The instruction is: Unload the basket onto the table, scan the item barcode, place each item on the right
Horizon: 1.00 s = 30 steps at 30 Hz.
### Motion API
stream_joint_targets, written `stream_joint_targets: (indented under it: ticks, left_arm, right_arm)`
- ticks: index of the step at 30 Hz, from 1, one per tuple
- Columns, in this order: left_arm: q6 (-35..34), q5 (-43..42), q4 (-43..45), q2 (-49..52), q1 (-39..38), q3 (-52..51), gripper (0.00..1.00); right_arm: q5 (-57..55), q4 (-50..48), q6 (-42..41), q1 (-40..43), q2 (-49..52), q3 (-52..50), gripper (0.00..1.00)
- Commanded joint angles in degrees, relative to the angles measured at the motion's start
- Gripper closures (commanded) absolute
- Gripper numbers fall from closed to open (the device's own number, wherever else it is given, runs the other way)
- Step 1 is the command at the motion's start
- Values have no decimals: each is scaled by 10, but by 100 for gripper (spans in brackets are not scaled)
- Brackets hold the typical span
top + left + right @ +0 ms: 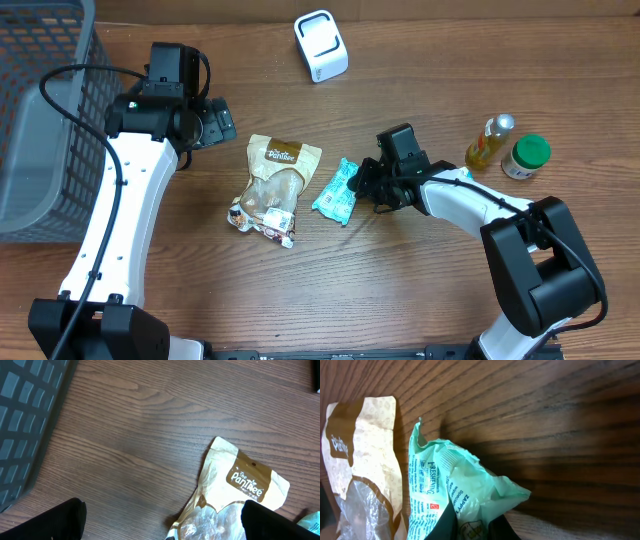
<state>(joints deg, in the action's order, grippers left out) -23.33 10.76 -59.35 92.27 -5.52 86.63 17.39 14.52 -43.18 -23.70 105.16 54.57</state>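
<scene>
Lying just beside the green packet (335, 190) is a tan pouch (275, 185).

At my far left I see a grey mesh basket (60, 60) on the wooden table (400, 290). Near the middle of the table a tan pouch (275, 185) lies flat. It has a brown label at its top and a clear window lower down, where pale snacks show. At my far right there is a bottle (488, 142) of yellow liquid. Just beside it is a jar (525, 157) with a green lid. Whether these two touch, I cannot tell.
</scene>
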Motion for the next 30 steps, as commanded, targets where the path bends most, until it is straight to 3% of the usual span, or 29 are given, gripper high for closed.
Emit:
stream_joint_targets:
  ticks: [1, 9, 10, 13, 18, 21, 24, 30]
  left_arm:
    - [15, 2, 0, -1, -2, 6, 0]
    - [15, 2, 0, -1, -2, 6, 0]
    - [15, 2, 0, -1, -2, 6, 0]
    - [15, 2, 0, -1, -2, 6, 1]
    - [15, 2, 0, -1, -2, 6, 0]
    - [15, 2, 0, -1, -2, 6, 0]
    - [15, 2, 0, -1, -2, 6, 0]
    - [15, 2, 0, -1, -2, 6, 0]
  right_arm:
    - [20, 3, 2, 6, 3, -12, 96]
    - [110, 2, 45, 40, 3, -12, 95]
    - [106, 2, 45, 42, 3, -12, 91]
    - [70, 1, 45, 43, 3, -12, 65]
    - [18, -15, 44, 38, 4, -13, 58]
    - [-4, -19, 44, 35, 4, -13, 59]
    - [-20, -19, 42, 34, 4, -13, 71]
    - [-24, -32, 42, 34, 4, -14, 81]
